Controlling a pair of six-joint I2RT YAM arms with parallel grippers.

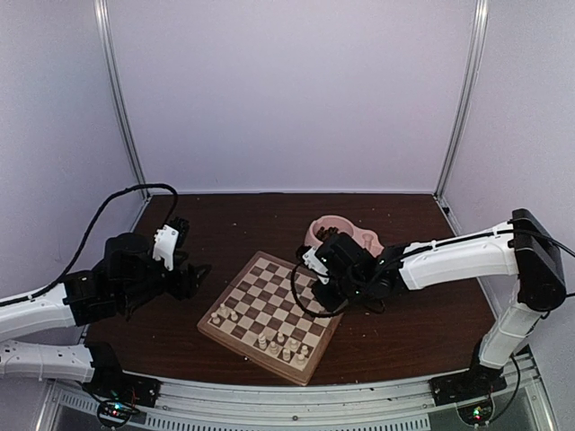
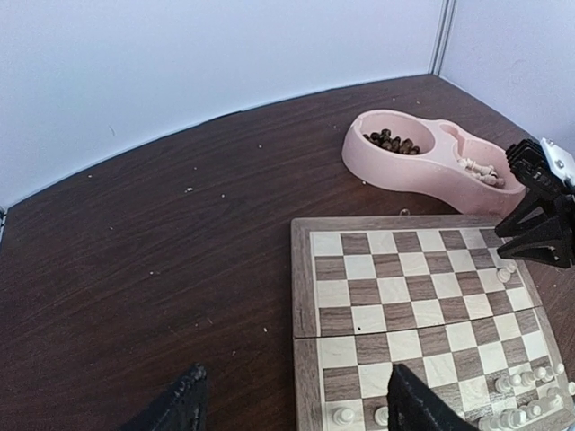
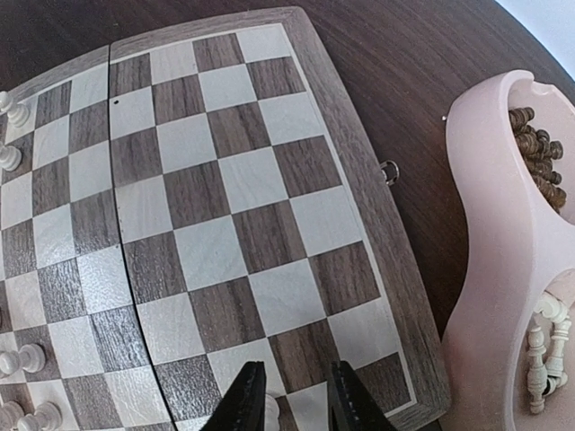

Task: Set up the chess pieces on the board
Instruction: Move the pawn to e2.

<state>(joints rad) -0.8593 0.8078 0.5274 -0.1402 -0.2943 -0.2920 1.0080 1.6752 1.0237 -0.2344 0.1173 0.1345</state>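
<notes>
The board [image 1: 269, 292] lies at the table's middle. Several cream chess pieces [image 1: 280, 346] stand along its near rows, visible in the left wrist view as chess pieces [image 2: 530, 386] and in the right wrist view as chess pieces [image 3: 22, 359]. My right gripper [image 3: 296, 373] hovers low over the board's corner by the bowl. Its fingers stand a narrow gap apart, and one cream piece [image 3: 271, 411] stands on the board against the left finger. The left wrist view shows that piece [image 2: 505, 274] just below the right gripper [image 2: 539, 242]. My left gripper [image 2: 301, 409] is open and empty over the table beside the board [image 2: 395, 296].
A pink double bowl [image 1: 346, 229] sits behind the board's right corner. Dark brown pieces [image 2: 391, 141] fill one compartment and a few cream pieces [image 3: 544, 359] lie in the other. White walls enclose the table on three sides.
</notes>
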